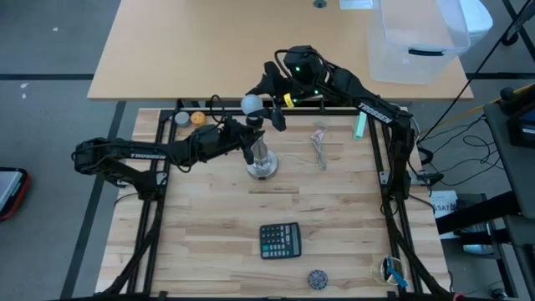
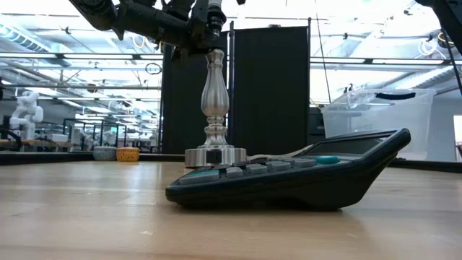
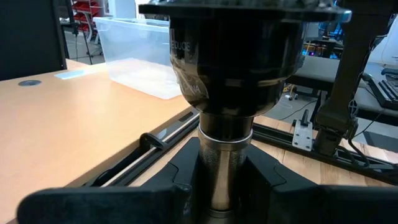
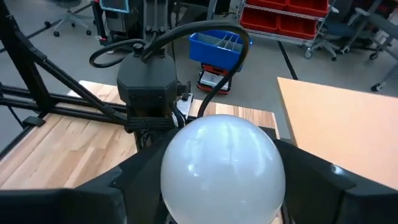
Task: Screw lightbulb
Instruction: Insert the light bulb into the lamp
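Two grippers engaged: left gripper (image 1: 247, 142) clamped on stand (image 1: 261, 163) neck; right gripper (image 1: 266, 107) fingers straddle lightbulb (image 1: 252, 104), just far of socket, axis vertical; grip not confirmed.

The stand (image 1: 260, 160) stood near the middle of the counter (image 1: 209, 226), with the left end effector (image 1: 249, 142) around its stem. The lightbulb (image 1: 251, 105) sat between the right end effector's (image 1: 253, 109) fingers, just behind the stand. The calculator (image 1: 280, 241) lay well in front.
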